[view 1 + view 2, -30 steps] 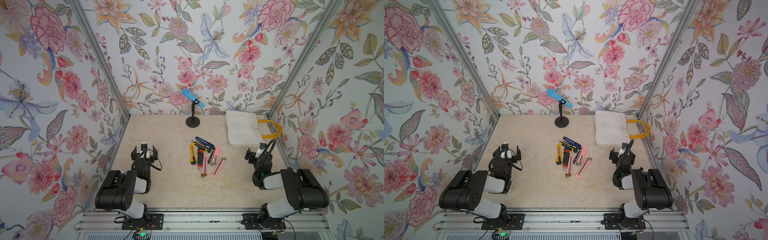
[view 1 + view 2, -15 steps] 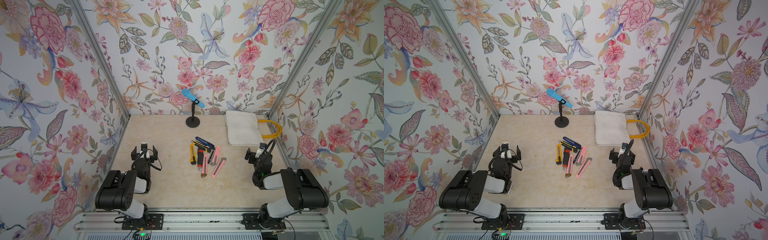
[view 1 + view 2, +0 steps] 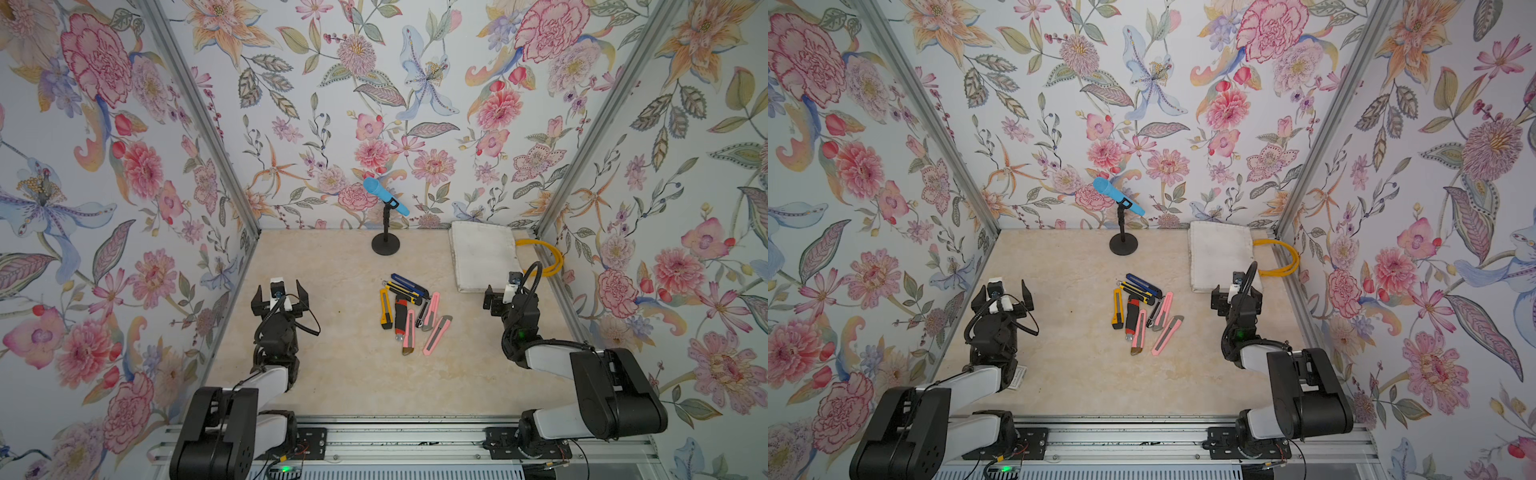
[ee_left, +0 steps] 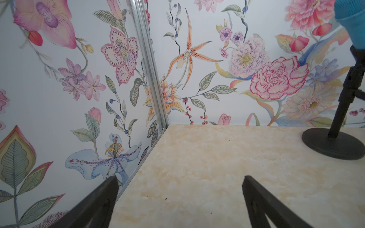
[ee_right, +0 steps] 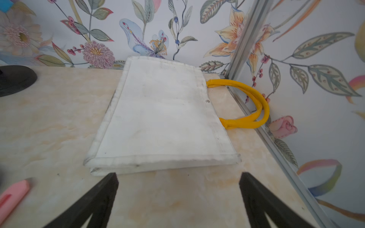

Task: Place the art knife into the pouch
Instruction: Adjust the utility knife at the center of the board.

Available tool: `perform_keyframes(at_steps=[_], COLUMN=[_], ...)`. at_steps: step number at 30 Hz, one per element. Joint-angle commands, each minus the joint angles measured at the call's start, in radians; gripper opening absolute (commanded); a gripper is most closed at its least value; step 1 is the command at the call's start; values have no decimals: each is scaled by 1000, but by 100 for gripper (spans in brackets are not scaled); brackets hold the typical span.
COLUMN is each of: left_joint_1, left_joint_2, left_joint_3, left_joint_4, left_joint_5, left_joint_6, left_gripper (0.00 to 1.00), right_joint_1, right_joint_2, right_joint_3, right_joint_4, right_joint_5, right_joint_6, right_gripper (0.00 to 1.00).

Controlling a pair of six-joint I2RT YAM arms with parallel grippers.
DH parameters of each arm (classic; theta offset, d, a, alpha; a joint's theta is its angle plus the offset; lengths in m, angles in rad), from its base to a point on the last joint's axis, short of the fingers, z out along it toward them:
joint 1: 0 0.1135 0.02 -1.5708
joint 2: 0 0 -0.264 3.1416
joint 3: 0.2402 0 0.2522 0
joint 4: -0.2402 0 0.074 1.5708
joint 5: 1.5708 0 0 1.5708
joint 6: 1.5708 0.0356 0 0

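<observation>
Left gripper (image 4: pixel 179 177) first: jaws spread wide over bare table (image 4: pixel 217 167), nothing between them. It is rising at the left, well apart from any work. The right gripper (image 5: pixel 177 174) is just as wide and just as empty, but it is aimed straight at the pouch (image 5: pixel 162 110), just short of its near edge. I'd read that as the right arm set up to deal with the pouch.

Out to the middle: the heap of knives (image 3: pixel 409 311) lies between the two arms, untouched, with yellow, red, blue and pink bodies crossing one another. Which one counts as the art knife I can't tell from here.

The pouch (image 3: pixel 484 257) lies flat in the far right corner with its yellow handles (image 3: pixel 548 259) squeezed against the right wall. So the mouth faces away from the knives, and it looks closed, with a snap (image 5: pixel 207 101) on its rim. The lining is hidden.

One pink knife (image 5: pixel 11 194) is cut off and blurred at the wrist view's edge. At the far middle is a blue microphone (image 3: pixel 384 195).
</observation>
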Motion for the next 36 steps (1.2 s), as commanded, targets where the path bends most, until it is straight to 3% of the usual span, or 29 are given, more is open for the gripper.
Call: perform_keyframes(at_steps=[1, 5, 8, 15, 17, 19, 23, 26, 29, 30, 32, 34, 36], left_joint_1=[-8, -17, -74, -209, -263, -280, -239, -222, -220, -218, -212, -213, -219], left_joint_2=[-79, -84, -49, 29, 39, 33, 33, 49, 125, 147, 189, 212, 221], left_joint_3=[144, 359, 514, 667, 713, 750, 620, 572, 609, 636, 728, 819, 859], left_joint_4=[-288, -576, -724, -736, -761, -800, -462, -243, -104, -125, -346, -610, -725], left_joint_5=[54, 219, 287, 402, 390, 358, 552, 656, 781, 798, 776, 671, 608], left_joint_6=[-118, -398, -555, -871, -862, -831, -918, -963, -987, -993, -963, -908, -895], left_gripper=[100, 100, 100, 100, 100, 100, 100, 100, 100, 100, 100, 100, 100], right_joint_1=[21, 71, 156, 375, 405, 410, 378, 383, 395, 399, 394, 393, 412], right_joint_2=[-84, -118, -81, -12, 12, 34, 55, 48, 85, 101, 143, 156, 144], right_joint_3=[137, 331, 486, 717, 773, 769, 783, 748, 825, 865, 950, 1002, 1014], right_joint_4=[-263, -534, -713, -771, -772, -649, -685, -555, -623, -691, -849, -958, -1023], right_joint_5=[-40, -84, -174, -250, -329, -416, -434, -478, -479, -459, -390, -295, -211], right_joint_6=[42, 340, 553, 845, 887, 896, 994, 962, 909, 894, 876, 857, 848], right_gripper=[100, 100, 100, 100, 100, 100, 100, 100, 100, 100, 100, 100, 100])
